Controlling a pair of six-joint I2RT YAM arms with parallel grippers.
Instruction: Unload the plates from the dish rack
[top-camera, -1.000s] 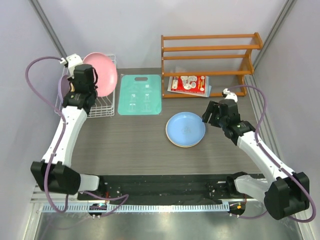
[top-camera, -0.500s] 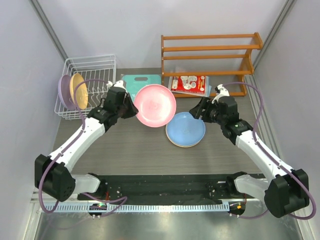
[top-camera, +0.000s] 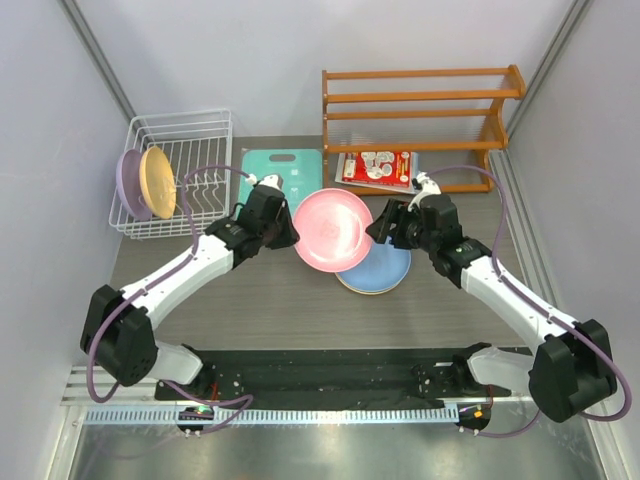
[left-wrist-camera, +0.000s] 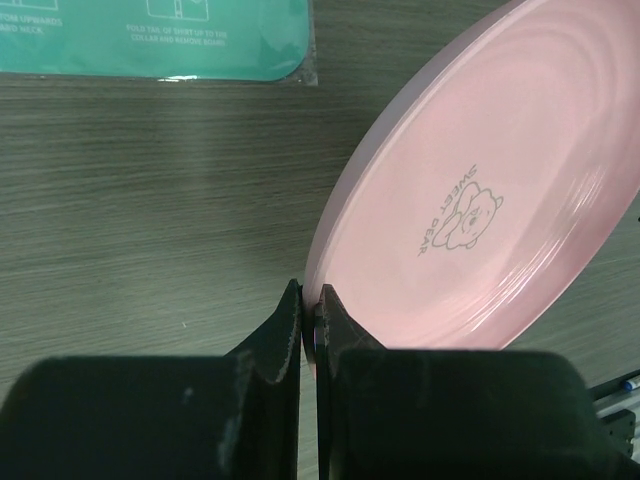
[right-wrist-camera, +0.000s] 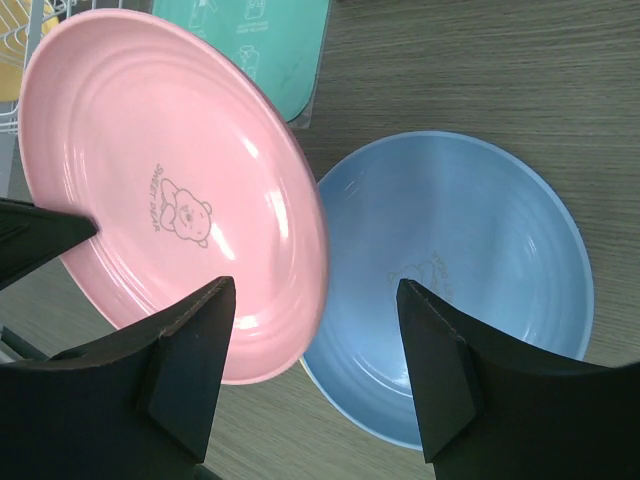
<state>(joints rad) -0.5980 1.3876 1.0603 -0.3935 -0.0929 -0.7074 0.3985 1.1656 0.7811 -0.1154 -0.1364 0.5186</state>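
My left gripper is shut on the left rim of a pink plate, held tilted above the table. The plate's right side overlaps a light blue plate lying flat on the table. My right gripper is open right beside the pink plate's right rim, holding nothing. The white wire dish rack stands at the back left. A lavender plate and a yellow plate stand upright at its left end.
A teal cutting board lies behind the left gripper, partly hidden. An orange wooden shelf rack stands at the back right, with a red-and-white packet under it. A pale rim shows beneath the blue plate.
My left arm lifted the pink plate out of the dish rack and carried it right, over the blue plate. My right gripper moved left to meet the plate, still open.
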